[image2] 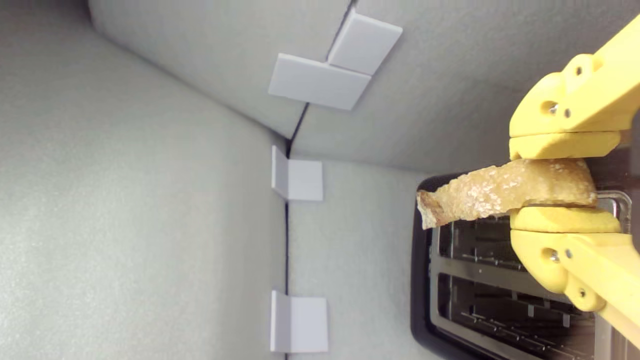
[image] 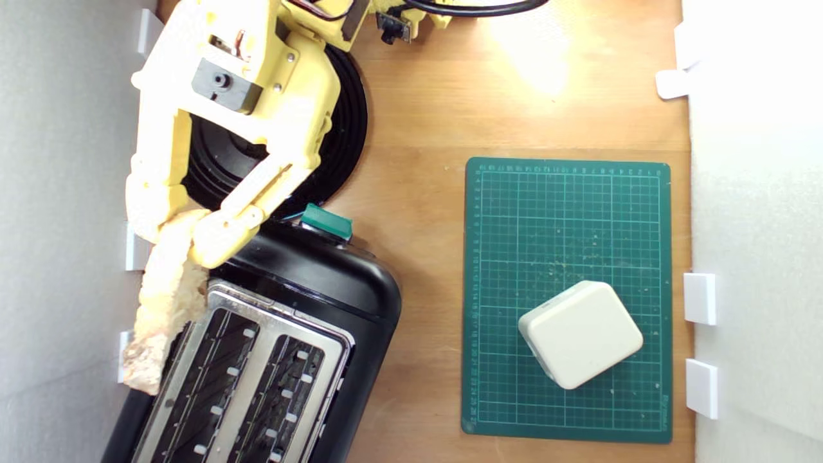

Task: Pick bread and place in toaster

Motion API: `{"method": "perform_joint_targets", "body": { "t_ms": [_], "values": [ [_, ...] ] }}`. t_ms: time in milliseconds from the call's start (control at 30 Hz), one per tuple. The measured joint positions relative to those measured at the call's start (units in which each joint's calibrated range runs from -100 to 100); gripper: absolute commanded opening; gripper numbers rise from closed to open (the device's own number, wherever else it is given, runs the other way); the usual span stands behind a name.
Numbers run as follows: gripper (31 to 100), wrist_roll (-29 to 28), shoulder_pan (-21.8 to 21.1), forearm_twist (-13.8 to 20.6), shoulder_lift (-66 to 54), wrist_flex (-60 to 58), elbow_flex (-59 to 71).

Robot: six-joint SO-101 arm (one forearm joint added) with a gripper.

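Arm: the yellow arm [image: 251, 83] enters at 12 o'clock in the exterior view and slants down toward 7 o'clock, crossing the black plate [image: 347, 128].
Gripper: the gripper [image: 183, 235] hangs over the toaster's 11 o'clock corner.
Fingers: the fingers [image2: 565, 146] are clamped on one end of the bread, one on each face.
Bread: the bread [image: 164, 302] is held edge-up, its free end pointing to 7 o'clock, along the toaster's outer edge beside the nearer slot, not in it.
Toaster: the toaster [image: 308, 283] sits at 7 o'clock on the tabletop [image: 418, 193], teal lever [image: 326, 222] at 12 o'clock.
Mat: the green cutting mat [image: 566, 206] at 4 o'clock carries a cream block [image: 580, 334].
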Motion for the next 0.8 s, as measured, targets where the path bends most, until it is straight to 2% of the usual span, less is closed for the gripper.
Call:
{"method": "perform_joint_targets", "body": {
  "t_ms": [133, 367, 633, 800],
  "values": [
    [47.7, 0.0, -0.4, -0.3, 1.4, -0.2, 0.0],
    [47.7, 2.0, 0.1, -4.4, 2.4, -0.2, 0.0],
    [47.7, 2.1, 0.2, -4.9, 4.7, -0.2, 0.0],
    [47.7, 2.1, 1.7, -4.9, 6.0, -0.2, 0.0]
  ]
}}
